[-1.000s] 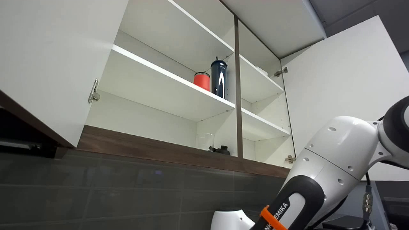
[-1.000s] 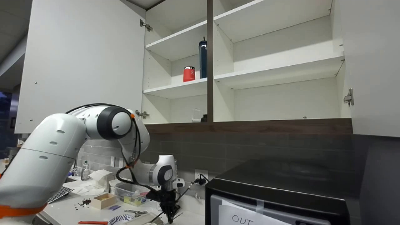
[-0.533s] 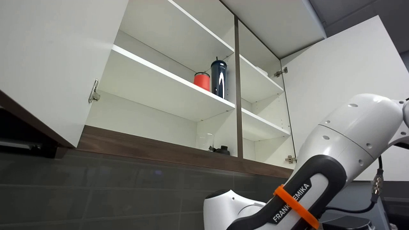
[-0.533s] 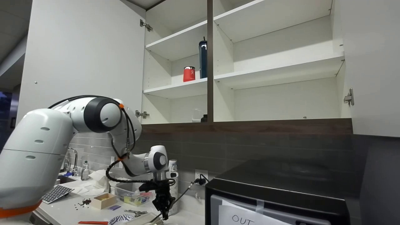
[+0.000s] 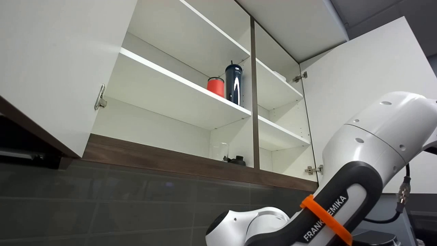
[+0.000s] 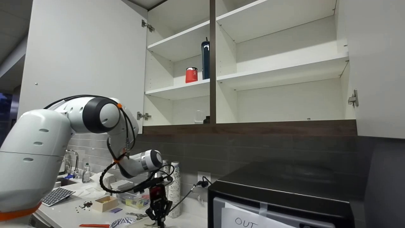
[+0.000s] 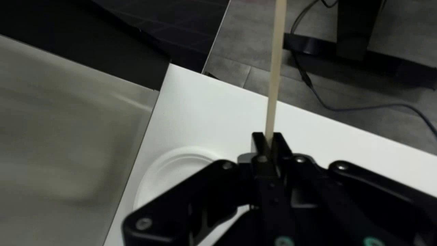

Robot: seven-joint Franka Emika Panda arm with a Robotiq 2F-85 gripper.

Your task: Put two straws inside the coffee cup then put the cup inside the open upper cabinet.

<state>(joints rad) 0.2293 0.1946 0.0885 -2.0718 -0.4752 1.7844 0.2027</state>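
White counter (image 7: pixel 211 106) below; 1 pale straw (image 7: pixel 275 68) — tight between the fingers (image 7: pixel 280 147).

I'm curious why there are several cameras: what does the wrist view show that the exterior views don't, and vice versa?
Only the wrist view clearly shows a pale straw held between the fingers, and a dark cable on the floor. Only the exterior views show the open upper cabinet, red cup and dark blue bottle. Shared with an exterior view: the fingers and white counter.
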